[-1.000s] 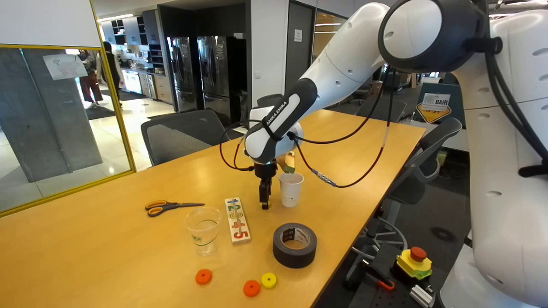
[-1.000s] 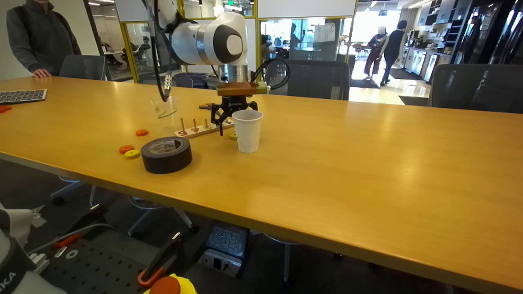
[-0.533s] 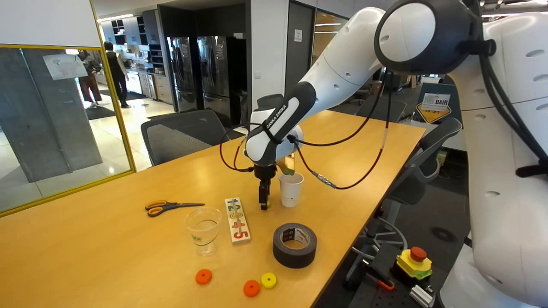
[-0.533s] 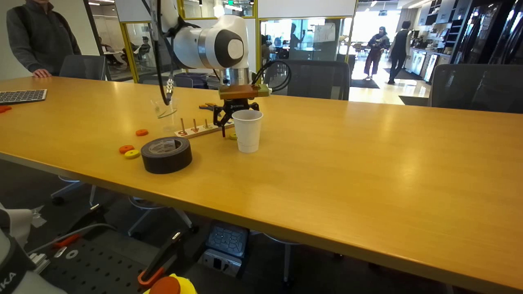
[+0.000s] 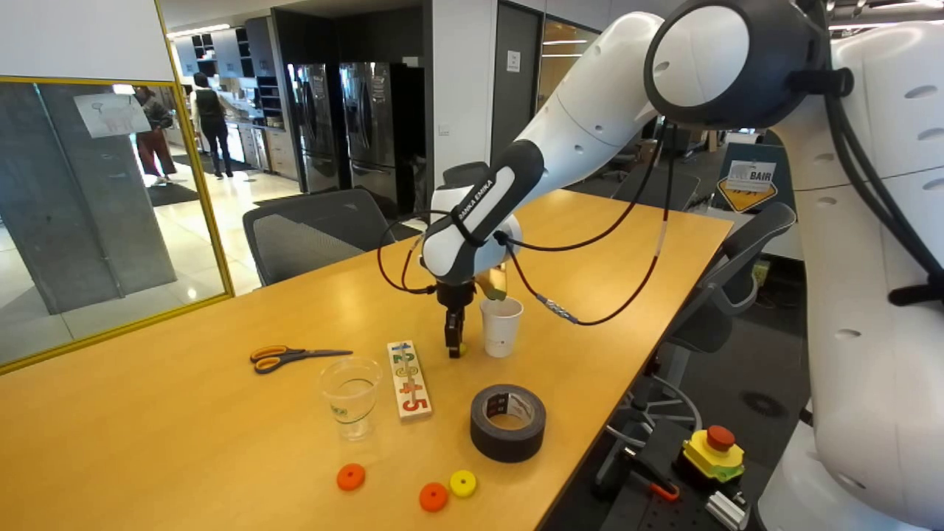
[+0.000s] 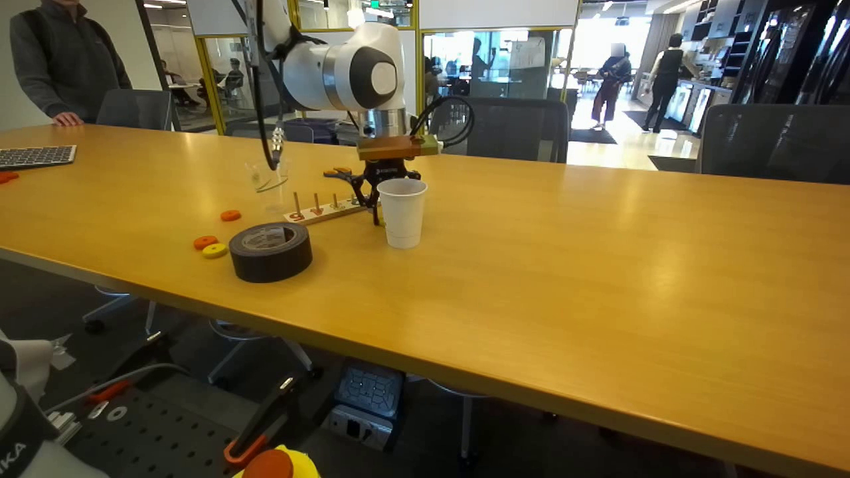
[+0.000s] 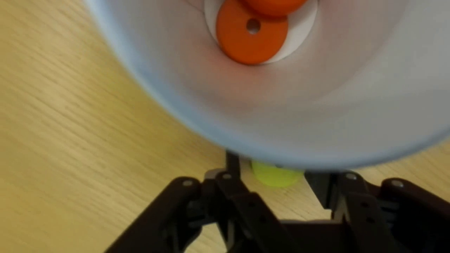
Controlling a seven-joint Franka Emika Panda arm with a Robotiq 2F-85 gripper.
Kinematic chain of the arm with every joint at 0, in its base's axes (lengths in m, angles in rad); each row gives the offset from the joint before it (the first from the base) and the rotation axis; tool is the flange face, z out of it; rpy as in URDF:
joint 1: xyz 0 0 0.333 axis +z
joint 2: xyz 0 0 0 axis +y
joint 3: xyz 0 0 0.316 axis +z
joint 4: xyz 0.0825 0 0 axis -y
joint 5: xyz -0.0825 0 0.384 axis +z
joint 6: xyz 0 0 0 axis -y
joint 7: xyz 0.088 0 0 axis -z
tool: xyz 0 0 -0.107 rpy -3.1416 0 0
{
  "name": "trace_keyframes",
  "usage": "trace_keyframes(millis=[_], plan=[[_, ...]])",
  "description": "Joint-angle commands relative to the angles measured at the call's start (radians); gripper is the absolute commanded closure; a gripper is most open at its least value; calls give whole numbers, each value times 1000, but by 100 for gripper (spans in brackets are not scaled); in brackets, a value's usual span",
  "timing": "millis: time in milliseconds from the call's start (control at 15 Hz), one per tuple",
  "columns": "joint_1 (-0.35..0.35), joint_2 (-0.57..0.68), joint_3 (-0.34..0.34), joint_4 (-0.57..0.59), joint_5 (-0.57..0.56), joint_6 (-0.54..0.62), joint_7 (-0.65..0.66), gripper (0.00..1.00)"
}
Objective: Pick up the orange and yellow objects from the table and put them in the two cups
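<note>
My gripper is low over the table, close beside the white cup. Its fingers stand on either side of a yellow disc, partly closed in. A strip of table shows between the left finger and the disc; the cup's rim hides the fingertips. Inside the white cup lie two overlapping orange discs. The clear cup stands upright further off. Near it in an exterior view are an orange disc, another orange disc and a yellow disc.
A black tape roll lies off to one side, and a numbered peg board lies between the two cups. Orange-handled scissors rest behind the clear cup. In an exterior view, a keyboard lies at the table's far left, with a person's hand on the edge beyond.
My gripper came down slightly, then its fingers moved inward around the yellow disc beside the white cup. The cups and the other discs have not moved. People in the background shifted.
</note>
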Motion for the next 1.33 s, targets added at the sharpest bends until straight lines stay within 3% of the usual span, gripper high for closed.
trace_keyframes(millis=[0, 533, 867, 1267], plan=[[-11, 3, 13, 20, -10, 1, 2, 80], [14, -75, 63, 33, 31, -30, 31, 80], [103, -156, 87, 30, -32, -28, 138, 80], [198, -202, 114, 68, -98, -137, 254, 80]])
